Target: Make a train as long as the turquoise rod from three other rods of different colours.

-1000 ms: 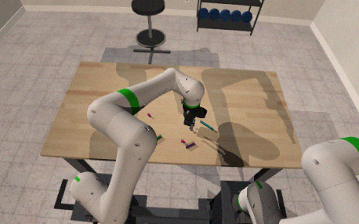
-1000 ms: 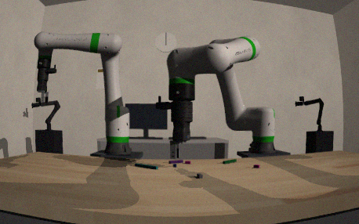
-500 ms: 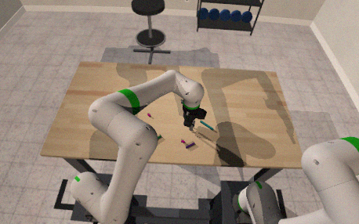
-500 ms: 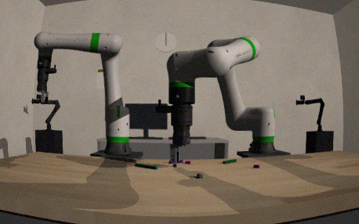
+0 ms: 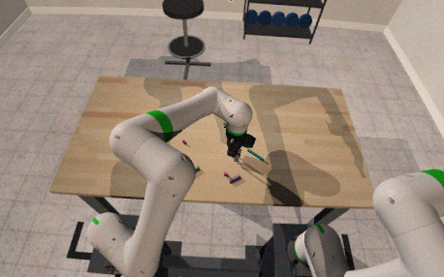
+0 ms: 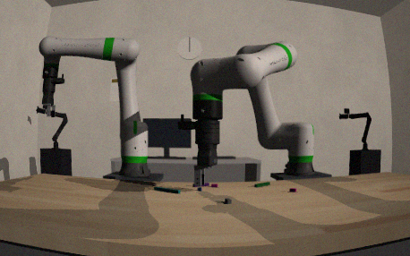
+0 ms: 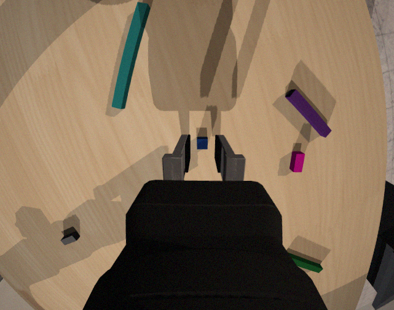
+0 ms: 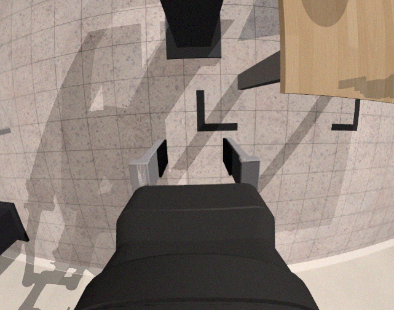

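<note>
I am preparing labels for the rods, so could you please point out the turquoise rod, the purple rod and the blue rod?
Turquoise rod [image 5: 256,155] [image 6: 166,190] [image 7: 129,59]: top, exterior and left wrist views; middle of its length.
Purple rod [image 5: 236,179] [image 7: 308,113]: top and left wrist views; its long side.
Blue rod [image 6: 200,189] [image 7: 201,143]: exterior and left wrist views; visible face.
</note>
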`<state>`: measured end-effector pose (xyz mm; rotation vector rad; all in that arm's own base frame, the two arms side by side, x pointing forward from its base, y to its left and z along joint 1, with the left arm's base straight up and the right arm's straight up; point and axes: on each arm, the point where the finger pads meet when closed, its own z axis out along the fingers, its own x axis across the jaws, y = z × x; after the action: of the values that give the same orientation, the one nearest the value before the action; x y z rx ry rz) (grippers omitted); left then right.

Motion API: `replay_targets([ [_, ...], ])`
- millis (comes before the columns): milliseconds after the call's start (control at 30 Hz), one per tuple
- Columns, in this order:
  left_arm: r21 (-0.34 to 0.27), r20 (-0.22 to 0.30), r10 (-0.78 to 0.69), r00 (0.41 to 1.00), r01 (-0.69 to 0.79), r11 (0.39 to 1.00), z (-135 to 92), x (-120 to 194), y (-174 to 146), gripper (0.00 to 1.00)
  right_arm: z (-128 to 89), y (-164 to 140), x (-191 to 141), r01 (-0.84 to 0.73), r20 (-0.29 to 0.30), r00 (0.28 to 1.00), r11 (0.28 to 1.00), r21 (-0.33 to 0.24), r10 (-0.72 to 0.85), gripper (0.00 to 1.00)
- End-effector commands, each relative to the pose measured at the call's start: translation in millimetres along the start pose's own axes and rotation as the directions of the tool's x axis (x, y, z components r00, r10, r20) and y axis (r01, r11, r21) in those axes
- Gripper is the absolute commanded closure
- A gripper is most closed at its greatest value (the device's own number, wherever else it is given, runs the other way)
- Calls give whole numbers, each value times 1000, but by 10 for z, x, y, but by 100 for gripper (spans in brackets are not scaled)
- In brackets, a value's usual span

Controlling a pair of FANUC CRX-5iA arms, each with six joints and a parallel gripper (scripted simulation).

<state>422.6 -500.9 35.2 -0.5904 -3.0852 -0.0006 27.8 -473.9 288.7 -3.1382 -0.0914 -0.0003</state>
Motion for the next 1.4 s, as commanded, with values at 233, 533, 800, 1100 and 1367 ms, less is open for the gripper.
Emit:
replay_targets([
  [233,1,2,0,1000,0,1000,-9,-5,-3,46,-9,3,-2,0,0,1000,1000,-2,0,0],
  [533,1,2,0,1000,0,1000,43,-6,-3,46,-9,3,-2,0,0,1000,1000,-2,0,0],
  [800,1,2,0,1000,0,1000,97,-6,-3,46,-9,3,-2,0,0,1000,1000,-2,0,0],
  [1100,1,2,0,1000,0,1000,135,-5,-3,46,-9,3,-2,0,0,1000,1000,-2,0,0],
  [1367,1,2,0,1000,0,1000,135,-5,-3,46,-9,3,-2,0,0,1000,1000,-2,0,0],
])
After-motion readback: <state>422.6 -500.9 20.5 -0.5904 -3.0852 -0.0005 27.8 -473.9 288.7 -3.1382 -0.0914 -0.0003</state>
